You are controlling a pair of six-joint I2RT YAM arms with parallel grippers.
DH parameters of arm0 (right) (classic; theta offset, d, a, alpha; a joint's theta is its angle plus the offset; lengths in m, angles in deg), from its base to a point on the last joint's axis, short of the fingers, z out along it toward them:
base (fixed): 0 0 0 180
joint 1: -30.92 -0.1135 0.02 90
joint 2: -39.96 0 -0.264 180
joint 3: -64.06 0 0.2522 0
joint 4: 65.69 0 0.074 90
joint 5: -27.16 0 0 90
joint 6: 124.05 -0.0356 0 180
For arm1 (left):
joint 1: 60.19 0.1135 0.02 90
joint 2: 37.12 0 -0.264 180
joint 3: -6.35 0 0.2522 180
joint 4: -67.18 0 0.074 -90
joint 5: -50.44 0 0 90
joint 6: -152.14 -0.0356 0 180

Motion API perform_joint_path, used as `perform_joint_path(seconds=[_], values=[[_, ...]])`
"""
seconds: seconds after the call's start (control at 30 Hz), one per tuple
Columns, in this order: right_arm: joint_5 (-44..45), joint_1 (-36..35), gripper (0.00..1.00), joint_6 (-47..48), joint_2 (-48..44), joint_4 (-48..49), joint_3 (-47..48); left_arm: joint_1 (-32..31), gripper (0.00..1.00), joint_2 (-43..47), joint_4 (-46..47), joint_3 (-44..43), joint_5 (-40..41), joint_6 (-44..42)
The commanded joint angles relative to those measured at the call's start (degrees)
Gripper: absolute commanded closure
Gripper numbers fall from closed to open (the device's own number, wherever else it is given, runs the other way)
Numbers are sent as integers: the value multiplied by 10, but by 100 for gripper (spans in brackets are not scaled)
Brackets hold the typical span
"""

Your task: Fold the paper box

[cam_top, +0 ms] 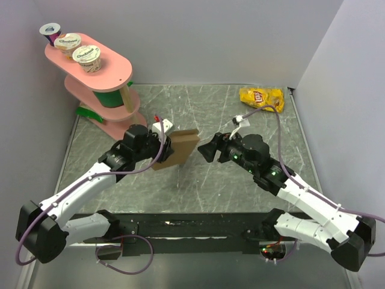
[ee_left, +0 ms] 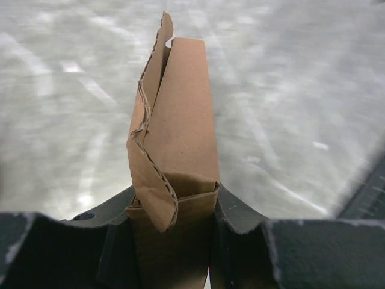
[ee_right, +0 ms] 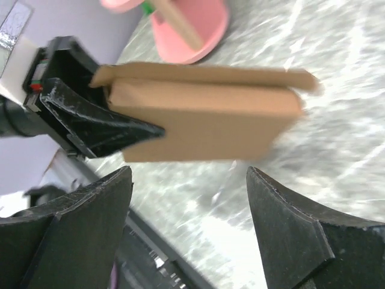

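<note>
The paper box (cam_top: 178, 149) is a brown corrugated cardboard piece folded nearly flat, held above the table's middle. My left gripper (cam_top: 161, 146) is shut on its left end; in the left wrist view the box (ee_left: 177, 138) rises from between the black fingers (ee_left: 240, 214), with a loose flap curling on its left side. My right gripper (cam_top: 207, 152) stands open just right of the box, apart from it. In the right wrist view the box (ee_right: 204, 117) lies beyond the spread fingers (ee_right: 283, 211), nothing between them.
A pink three-level stand (cam_top: 99, 72) with yogurt cups (cam_top: 87, 55) is at the back left, its base (ee_right: 192, 27) showing in the right wrist view. A yellow chip bag (cam_top: 261, 97) lies at the back right. White walls close the sides and back.
</note>
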Motion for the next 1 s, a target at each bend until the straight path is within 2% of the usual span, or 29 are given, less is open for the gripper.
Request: perform_joint_path(seconds=[0.0,0.23,0.3,0.33,0.4,0.47,0.77,0.8,0.97], values=[[37,30,14,27,-32,-9,-22,-30,99,-30,45,-50,218,-57],[96,46,6,57,-85,-57,-36,-111,96,-202,14,-159,397,-127],[116,50,3,59,-99,-74,-42,-117,76,-231,1,-182,403,-117],[120,54,2,60,-110,-79,-45,-117,61,-246,-9,-196,381,-103],[123,63,0,62,-119,-91,-48,-117,5,-248,-5,-200,338,-99],[118,82,0,62,-126,-97,-50,-117,4,-238,-1,-196,263,-94],[34,185,0,65,-108,-70,-62,-117,4,-176,13,-154,40,-62],[27,192,0,63,-102,-68,-61,-117,4,-175,9,-151,-7,-56],[14,209,0,62,-95,-66,-52,-117,4,-159,-18,-135,-86,-40]])
